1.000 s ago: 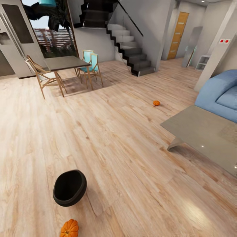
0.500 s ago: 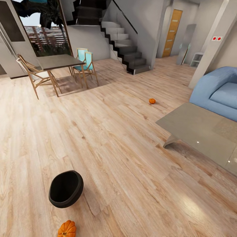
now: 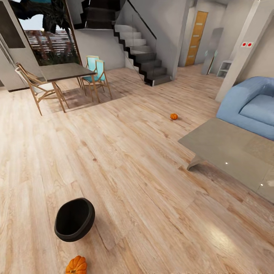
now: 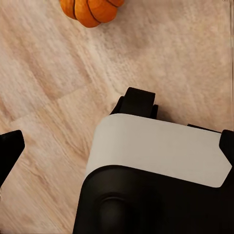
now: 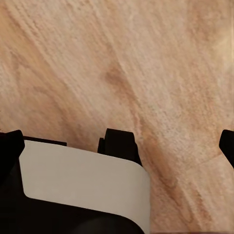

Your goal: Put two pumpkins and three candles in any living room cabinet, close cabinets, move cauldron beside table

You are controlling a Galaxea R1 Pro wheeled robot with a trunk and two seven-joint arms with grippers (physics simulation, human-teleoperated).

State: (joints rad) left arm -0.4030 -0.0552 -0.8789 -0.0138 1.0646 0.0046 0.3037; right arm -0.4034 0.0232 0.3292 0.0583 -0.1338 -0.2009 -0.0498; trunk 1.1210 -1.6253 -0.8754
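A black cauldron [image 3: 74,219] stands open-mouthed on the wood floor near the head view's lower left. One orange pumpkin [image 3: 76,265] lies just in front of it at the frame's edge, and the left wrist view catches it too as a pumpkin [image 4: 90,9] on the planks. A second, small-looking pumpkin [image 3: 174,116] rests far off on the floor, beyond the low grey table [image 3: 213,142]. My left gripper [image 4: 118,148] and right gripper [image 5: 119,142] both hang open over bare floor, dark fingertips [image 4: 9,151] wide apart. The candles and the cabinet are out of view.
A blue sofa [image 3: 251,102] sits behind the low table at the right. A dining table [image 3: 61,71] with wooden and teal chairs stands at the back left, a dark staircase [image 3: 144,61] behind it. Wide wood floor lies between.
The whole head view has shifted a little, so the camera moved; cauldron, pumpkins and furniture slid slightly left in the picture but kept their places on the floor.
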